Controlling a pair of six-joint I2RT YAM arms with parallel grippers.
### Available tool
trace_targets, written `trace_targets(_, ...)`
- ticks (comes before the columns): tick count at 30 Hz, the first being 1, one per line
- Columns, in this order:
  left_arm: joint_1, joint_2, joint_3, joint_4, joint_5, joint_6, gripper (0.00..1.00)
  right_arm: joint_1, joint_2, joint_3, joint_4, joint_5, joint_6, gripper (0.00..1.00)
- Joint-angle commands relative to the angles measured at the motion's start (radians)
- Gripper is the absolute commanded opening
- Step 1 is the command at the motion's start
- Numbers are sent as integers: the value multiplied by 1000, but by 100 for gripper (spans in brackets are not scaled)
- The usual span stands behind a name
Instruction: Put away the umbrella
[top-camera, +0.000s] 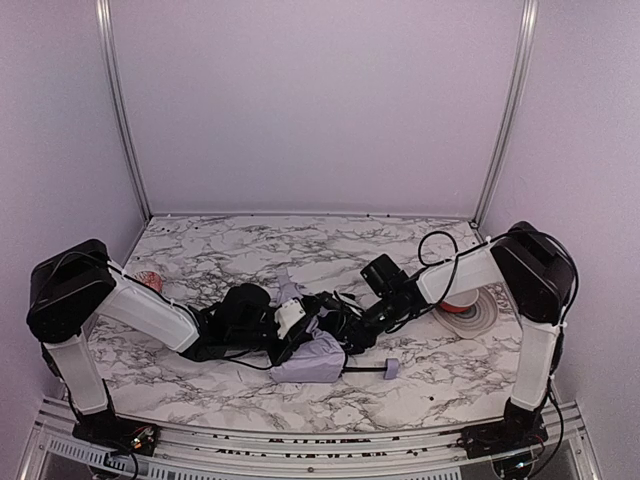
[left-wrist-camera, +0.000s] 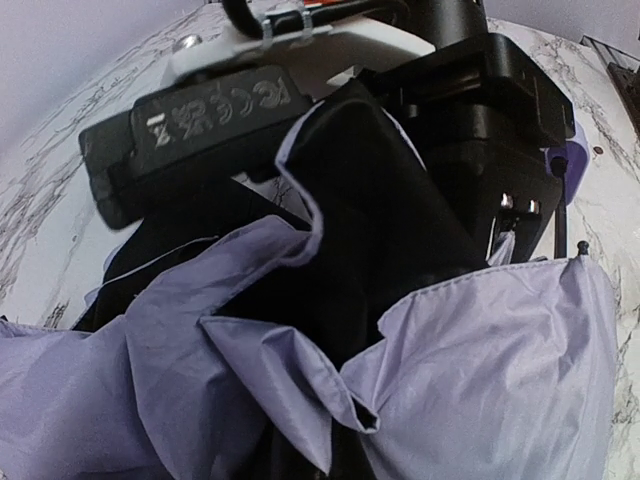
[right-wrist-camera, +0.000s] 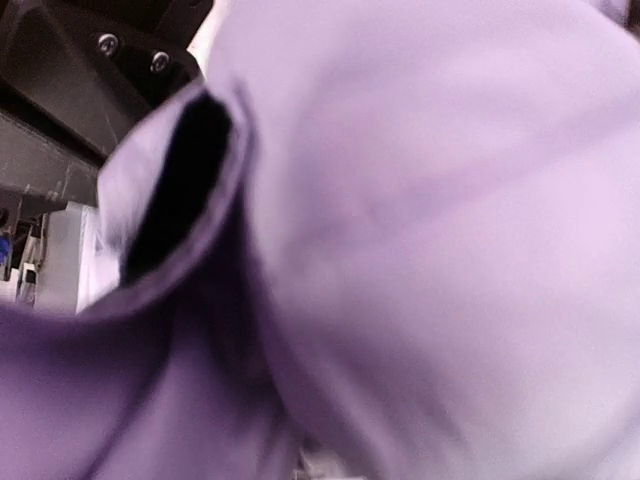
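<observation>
Counter (top-camera: 250, 250) with umbrella (top-camera: 315, 358) bunched in the middle, between both arms. Might rip or slip loose if tugged two ways. Pale purple cloth, black inside, thin shaft (top-camera: 365, 368), tiny handle (top-camera: 391, 368). Clenched left jaws; right jaws buried in cloth, cannot tell how wide.

Reaches low and inward with the left arm (top-camera: 150, 315), elbow raised on the outer side, and holds the left gripper (top-camera: 292, 322) clamped fully together, tipped downward. Stretches the right arm (top-camera: 470, 272) inward from its high elbow, wrist bent down, and sets the right gripper (top-camera: 352, 322) just right of the left gripper, nearly touching. Hides how wide the jaws are there, grip impossible to judge
</observation>
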Motion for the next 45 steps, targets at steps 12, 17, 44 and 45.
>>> trace_targets(12,22,73,-22,-131,74,-17,0,-34,-329,-135,141,102,83,66)
trace_targets(17,24,54,-23,-131,72,-20,0,38,-248,-88,181,108,93,66)
trace_targets(44,26,-26,56,-37,4,28,59,29,-134,-15,72,-2,16,21)
trace_targets(45,26,-26,57,-36,22,29,57,22,-140,-18,72,0,17,23)
